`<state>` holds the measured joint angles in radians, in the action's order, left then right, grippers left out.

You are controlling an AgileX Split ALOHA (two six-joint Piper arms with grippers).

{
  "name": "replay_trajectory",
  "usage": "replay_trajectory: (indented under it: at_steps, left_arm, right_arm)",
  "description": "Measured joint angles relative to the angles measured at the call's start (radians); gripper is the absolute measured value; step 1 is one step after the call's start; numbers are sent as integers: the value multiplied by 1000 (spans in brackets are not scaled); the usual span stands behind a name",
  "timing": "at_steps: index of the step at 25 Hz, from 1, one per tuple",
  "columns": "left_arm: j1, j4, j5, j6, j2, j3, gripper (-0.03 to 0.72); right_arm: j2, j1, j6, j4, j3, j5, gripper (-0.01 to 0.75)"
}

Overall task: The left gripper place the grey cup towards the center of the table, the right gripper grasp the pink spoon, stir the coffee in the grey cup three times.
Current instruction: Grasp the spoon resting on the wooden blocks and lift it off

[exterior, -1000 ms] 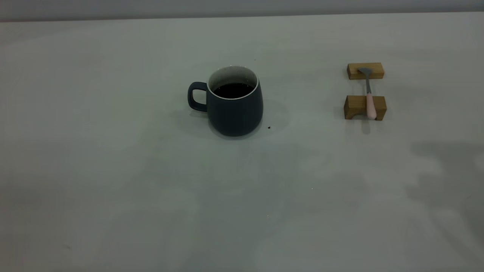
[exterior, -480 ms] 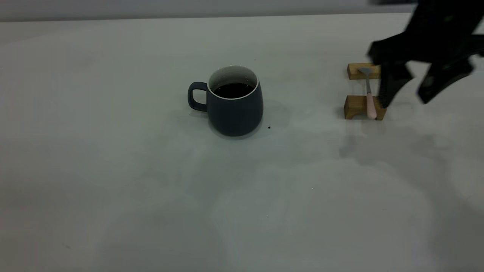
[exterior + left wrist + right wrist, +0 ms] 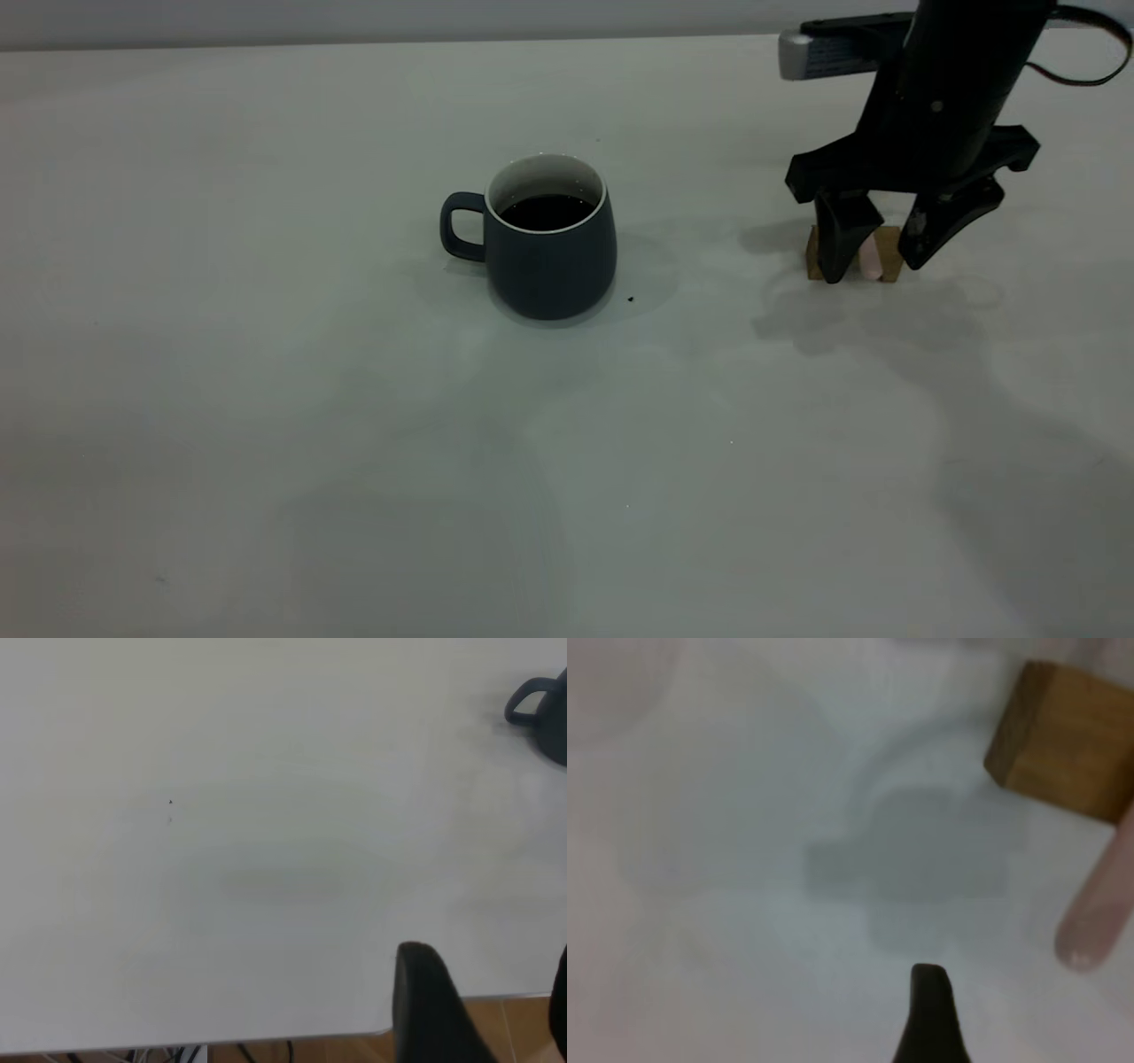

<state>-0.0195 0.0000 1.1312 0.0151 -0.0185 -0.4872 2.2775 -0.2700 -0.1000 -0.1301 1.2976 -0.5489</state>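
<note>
The grey cup (image 3: 549, 257) stands upright near the middle of the table (image 3: 266, 399), handle to the left, with dark coffee (image 3: 545, 211) inside. My right gripper (image 3: 873, 268) is open and points down at the right side of the table. Its two fingers straddle the near wooden block (image 3: 890, 263) and the pink spoon's handle (image 3: 873, 255); the spoon's bowl is hidden behind the arm. In the right wrist view the pink spoon handle end (image 3: 1094, 921) sticks out past the wooden block (image 3: 1067, 744), beside one black finger (image 3: 930, 1019). My left gripper (image 3: 492, 1010) hangs open over the table's edge, far from the cup (image 3: 542, 707).
A second wooden block behind the right arm is hidden. A tiny dark speck (image 3: 631, 299) lies just right of the cup's base. The table's edge (image 3: 292, 1041) shows in the left wrist view, with brown floor beyond it.
The right arm has come in from the right and settled down over the near block, fingers either side of the spoon handle. The cup and spoon have not moved.
</note>
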Motion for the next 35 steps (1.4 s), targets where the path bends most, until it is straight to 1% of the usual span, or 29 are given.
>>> replay_trajectory:
  at_steps: [8, 13, 15, 17, 23, 26, 28, 32, 35]
  left_arm:
    - [0, 0, 0, 0, 0, 0, 406]
    - [0, 0, 0, 0, 0, 0, 406]
    - [0, 0, 0, 0, 0, 0, 406]
    - [0, 0, 0, 0, 0, 0, 406]
    - [0, 0, 0, 0, 0, 0, 406]
    - [0, 0, 0, 0, 0, 0, 406]
    - [0, 0, 0, 0, 0, 0, 406]
    - [0, 0, 0, 0, 0, 0, 406]
    - [0, 0, 0, 0, 0, 0, 406]
  right_arm:
    - [59, 2, 11, 54, 41, 12, 620]
    - [62, 24, 17, 63, 42, 16, 602]
    - [62, 29, 18, 64, 42, 17, 565]
    - [62, 29, 19, 65, 42, 18, 510]
    - [62, 29, 20, 74, 42, 25, 271]
    - [62, 29, 20, 76, 42, 29, 172]
    - [62, 29, 22, 79, 43, 33, 151]
    - [49, 29, 66, 130, 43, 32, 151]
    - [-5, 29, 81, 147, 58, -25, 151]
